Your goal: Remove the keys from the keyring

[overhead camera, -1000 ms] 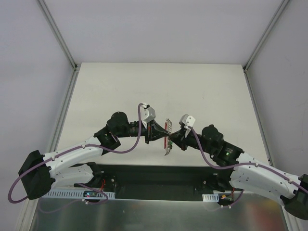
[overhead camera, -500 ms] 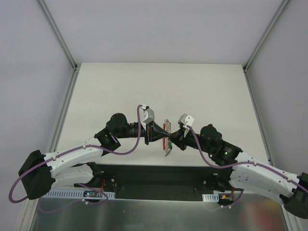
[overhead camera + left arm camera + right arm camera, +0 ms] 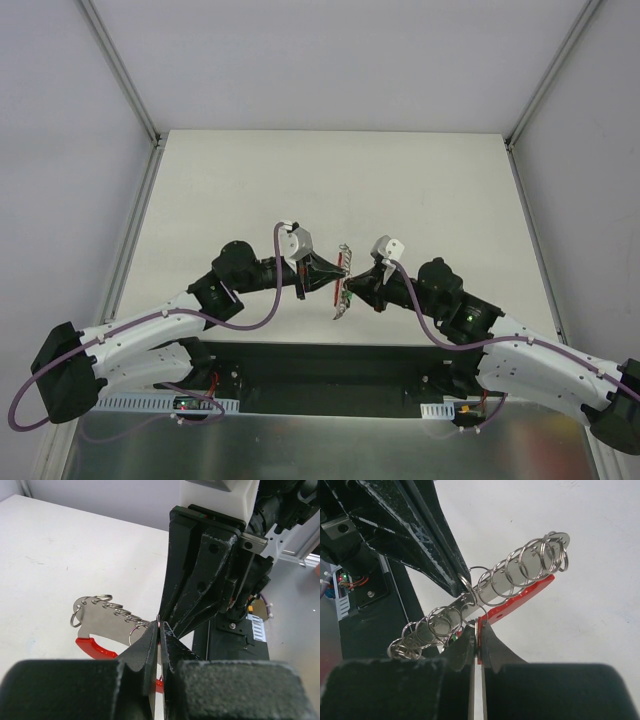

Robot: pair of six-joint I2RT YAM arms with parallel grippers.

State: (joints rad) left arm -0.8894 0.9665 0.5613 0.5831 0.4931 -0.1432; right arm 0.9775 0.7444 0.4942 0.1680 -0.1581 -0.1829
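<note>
The keyring (image 3: 342, 262) is held in the air between both grippers: a red crescent (image 3: 93, 647) joined to a silver plate (image 3: 520, 575) with several thin metal rings along its edge. My left gripper (image 3: 159, 626) is shut on one thin ring at the plate's edge; it also shows in the top view (image 3: 336, 273). My right gripper (image 3: 479, 628) is shut on a thin thing at the plate's ringed edge; it also shows in the top view (image 3: 350, 286). The keys (image 3: 340, 308) hang below the grippers. In the right wrist view only a green bit (image 3: 451, 639) shows; the rest of the keys are hidden.
The white table (image 3: 330, 180) lies under the held keyring, with grey walls around it. A black base strip (image 3: 330, 365) and a metal plate (image 3: 330, 445) lie at the near edge between the arm bases.
My left arm has drawn back a little to the left and turned. The keyring has tilted, its lower end with the keys swinging slightly left. The right arm has barely moved.
</note>
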